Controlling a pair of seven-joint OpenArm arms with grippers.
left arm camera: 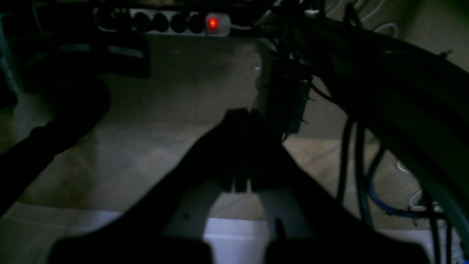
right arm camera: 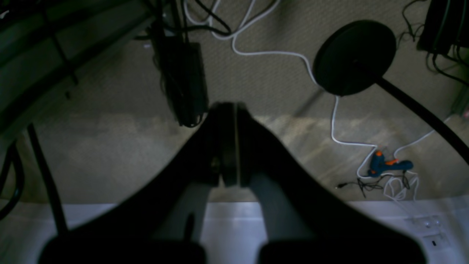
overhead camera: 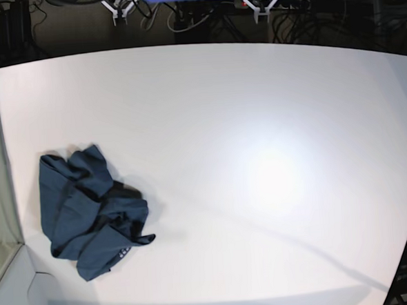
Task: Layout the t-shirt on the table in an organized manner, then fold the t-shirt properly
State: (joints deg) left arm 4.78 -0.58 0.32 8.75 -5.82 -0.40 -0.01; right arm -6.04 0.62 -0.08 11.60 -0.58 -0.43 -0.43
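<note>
The dark navy t-shirt (overhead camera: 89, 211) lies crumpled in a heap on the white table (overhead camera: 259, 156), near its left edge in the base view. Both arms hang back beyond the table's far edge, far from the shirt. My left gripper (left arm camera: 240, 115) is shut with nothing in it and points down at the dim floor; in the base view it shows at the top right (overhead camera: 260, 7). The right gripper (right arm camera: 229, 108) is also shut and empty, seen at the top left (overhead camera: 119, 12) of the base view.
Under the left wrist, a power strip with a red light (left arm camera: 212, 24) and dark cables (left arm camera: 351, 157) lie on the floor. The right wrist view shows a round black stand base (right arm camera: 353, 57), white cable (right arm camera: 335, 121) and a blue-orange glue gun (right arm camera: 384, 167).
</note>
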